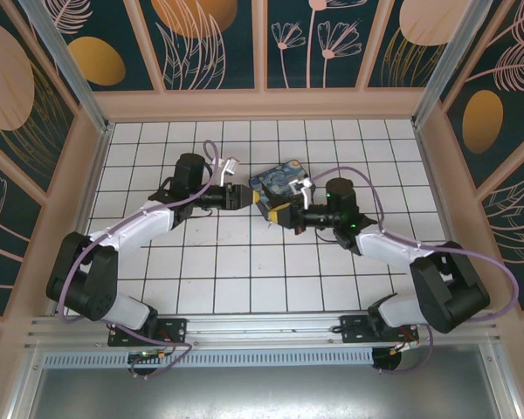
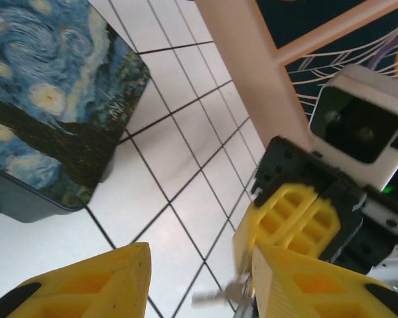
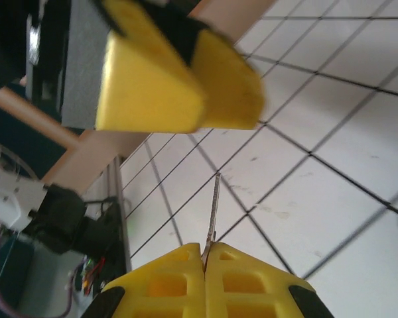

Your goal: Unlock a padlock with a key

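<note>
Your white tiled bench [image 1: 157, 279] lies under both arms. The left arm [image 1: 131, 229] and the right arm [image 1: 402, 253] reach in toward each other near its middle. Just beyond the spot where they meet, the blue-and-yellow swirl-painted box [image 1: 278, 179] lies flat on the tiles.

Your left claw [image 1: 244, 197] points to the right, just left of the box. In its own wrist view its yellow fingers [image 2: 86, 288] stand spread, and bare tile shows through the gap between them.

Your right claw [image 1: 271, 212] faces it nearly tip to tip, near the box's front edge. Its two fingers are pressed together and pinch the key [image 3: 215, 205] by one end. The thin grey blade sticks straight out from the tips, above the tiles, toward the left claw. In the left wrist view you see the same key low down, just beside that claw's right-hand finger.
</note>
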`<action>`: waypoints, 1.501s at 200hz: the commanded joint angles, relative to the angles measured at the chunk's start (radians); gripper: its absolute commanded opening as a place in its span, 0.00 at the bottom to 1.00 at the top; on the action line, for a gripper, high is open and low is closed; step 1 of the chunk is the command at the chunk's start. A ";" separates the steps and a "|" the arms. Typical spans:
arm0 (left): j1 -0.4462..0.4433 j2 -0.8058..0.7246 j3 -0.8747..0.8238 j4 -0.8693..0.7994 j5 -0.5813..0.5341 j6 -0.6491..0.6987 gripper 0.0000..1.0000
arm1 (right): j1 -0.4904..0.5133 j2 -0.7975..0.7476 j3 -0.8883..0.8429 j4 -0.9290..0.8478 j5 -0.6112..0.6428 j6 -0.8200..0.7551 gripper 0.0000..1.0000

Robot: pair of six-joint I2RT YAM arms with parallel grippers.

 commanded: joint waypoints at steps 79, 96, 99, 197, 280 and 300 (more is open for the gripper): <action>-0.477 0.256 0.201 -0.231 -0.874 -0.315 0.71 | -0.400 -0.235 -0.110 -0.264 0.162 0.134 0.00; -0.524 0.353 0.300 -0.271 -0.975 -0.376 0.74 | -0.466 -0.248 -0.129 -0.272 0.195 0.161 0.00; -0.529 0.372 0.316 -0.285 -0.995 -0.389 0.74 | -0.478 -0.248 -0.133 -0.270 0.195 0.167 0.00; -0.550 0.706 0.656 -0.443 -1.221 -0.567 0.73 | -0.595 -0.308 -0.112 -0.335 0.164 0.125 0.00; -0.552 0.823 0.794 -0.582 -1.301 -0.571 0.50 | -0.546 -0.336 -0.105 -0.363 0.137 0.113 0.00; -0.552 0.823 0.795 -0.576 -1.293 -0.558 0.41 | -0.513 -0.343 -0.105 -0.381 0.153 0.111 0.00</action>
